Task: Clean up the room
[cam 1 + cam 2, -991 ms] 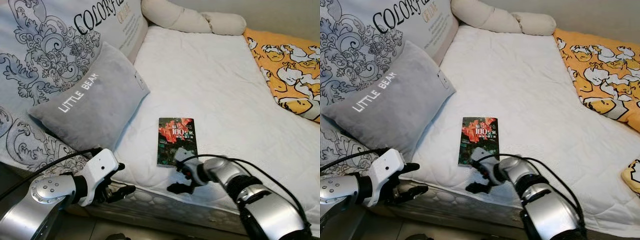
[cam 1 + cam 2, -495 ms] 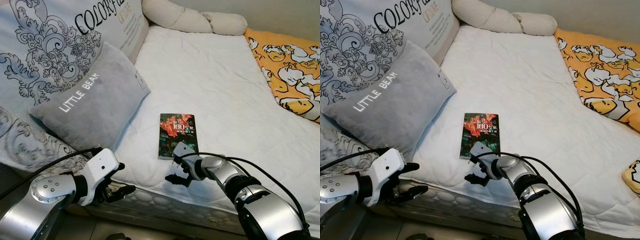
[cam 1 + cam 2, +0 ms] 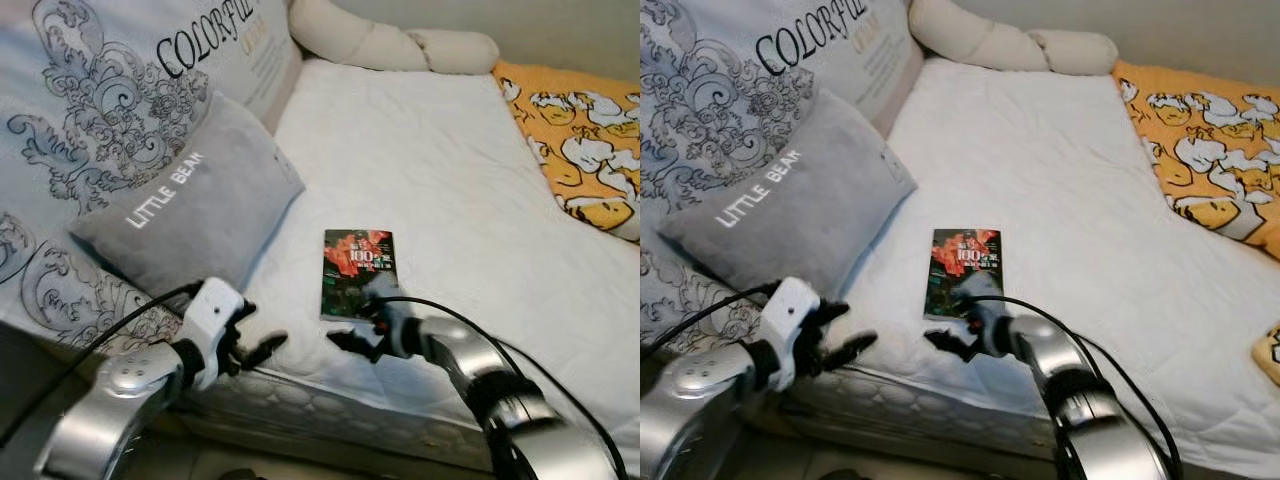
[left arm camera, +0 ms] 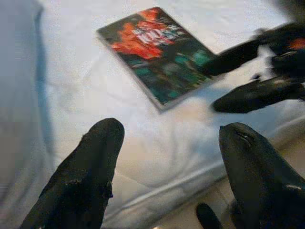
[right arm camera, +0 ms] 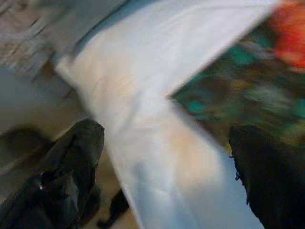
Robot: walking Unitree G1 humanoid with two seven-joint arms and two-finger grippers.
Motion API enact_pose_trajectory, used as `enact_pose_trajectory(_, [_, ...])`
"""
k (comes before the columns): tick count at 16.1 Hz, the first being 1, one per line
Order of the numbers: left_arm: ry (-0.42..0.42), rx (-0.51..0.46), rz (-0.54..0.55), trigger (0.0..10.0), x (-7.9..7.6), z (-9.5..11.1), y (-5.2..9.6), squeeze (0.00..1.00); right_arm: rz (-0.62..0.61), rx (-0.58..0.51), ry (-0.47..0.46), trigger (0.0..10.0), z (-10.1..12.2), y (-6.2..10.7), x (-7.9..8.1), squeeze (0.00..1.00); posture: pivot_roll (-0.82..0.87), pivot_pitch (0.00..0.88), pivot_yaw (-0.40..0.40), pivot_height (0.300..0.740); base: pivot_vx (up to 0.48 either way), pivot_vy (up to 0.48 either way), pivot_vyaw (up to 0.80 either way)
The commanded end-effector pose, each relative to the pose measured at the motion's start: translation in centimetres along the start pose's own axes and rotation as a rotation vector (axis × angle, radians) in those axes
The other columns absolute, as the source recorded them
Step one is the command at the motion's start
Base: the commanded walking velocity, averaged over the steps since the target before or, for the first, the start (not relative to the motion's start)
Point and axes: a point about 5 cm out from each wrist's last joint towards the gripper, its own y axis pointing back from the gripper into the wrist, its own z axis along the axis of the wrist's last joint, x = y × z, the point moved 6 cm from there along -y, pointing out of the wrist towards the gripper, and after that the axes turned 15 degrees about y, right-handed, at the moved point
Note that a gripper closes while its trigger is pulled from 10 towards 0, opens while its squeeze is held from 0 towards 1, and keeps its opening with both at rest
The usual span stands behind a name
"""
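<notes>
While blur smears the book (image 3: pixel 358 272), the right pincer (image 3: pixel 362 327) gapes at its near edge.

Soft, even indoor light without glare; the head views are mildly smeared, both wrist views heavily blurred, especially the right.

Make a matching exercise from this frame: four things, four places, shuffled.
Things:
1. book
2. grey LITTLE BEAR pillow
3. orange duck-print blanket
4. right gripper

Places:
A. leaning on the big patterned cushion, robot's left
B. far right side of the bed
C. at the book's near edge, fingers open
D. flat on the white mattress, near the front edge

Pairs: 1-D, 2-A, 3-B, 4-C
</notes>
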Motion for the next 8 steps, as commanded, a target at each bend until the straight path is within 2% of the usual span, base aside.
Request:
enact_pose_trajectory(1, [-0.008,-0.082,0.119,10.0,1.6,1.1,-0.5,0.0,-0.199,-0.065,-0.053,10.0,0.7,1.8,-2.6,0.0,0.03,0.0,-0.012,0.74,0.0,0.0,0.0])
enact_pose_trajectory(2, [-0.011,-0.106,0.154,10.0,2.0,1.5,-0.7,0.0,-0.251,-0.074,-0.066,10.0,0.6,2.4,-3.1,0.0,0.03,0.0,-0.012,0.74,0.0,0.0,0.0])
enact_pose_trajectory(3, [0.01,-0.147,0.218,10.0,2.9,2.2,-1.2,0.0,-0.374,-0.066,-0.122,10.0,-0.5,3.8,-4.1,0.0,0.02,0.0,-0.009,0.74,0.0,-0.262,0.0])
enact_pose_trajectory(4, [0.019,-0.159,0.239,10.0,3.1,2.4,-1.4,0.0,-0.449,-0.053,-0.14,10.0,-1.2,4.5,-4.5,0.0,0.02,0.0,-0.008,0.74,0.0,-0.431,0.0])
enact_pose_trajectory(5, [0.018,-0.158,0.24,10.0,3.1,2.4,-1.6,0.0,-0.467,-0.052,-0.136,10.0,-1.4,4.7,-4.6,0.0,0.02,0.0,-0.008,0.74,0.0,-0.431,0.0])
enact_pose_trajectory(6, [0.005,-0.152,0.259,10.0,3.3,2.0,-1.8,0.0,-0.55,-0.041,-0.122,10.0,-1.6,5.4,-5.0,0.0,0.02,0.0,-0.01,0.74,0.0,-0.454,0.0])
enact_pose_trajectory(8, [0.028,-0.156,0.337,10.0,4.6,1.2,-1.6,0.0,-0.749,-0.049,-0.12,10.0,-1.3,7.2,-6.7,0.0,0.02,0.0,-0.015,0.74,0.0,-0.454,0.0])
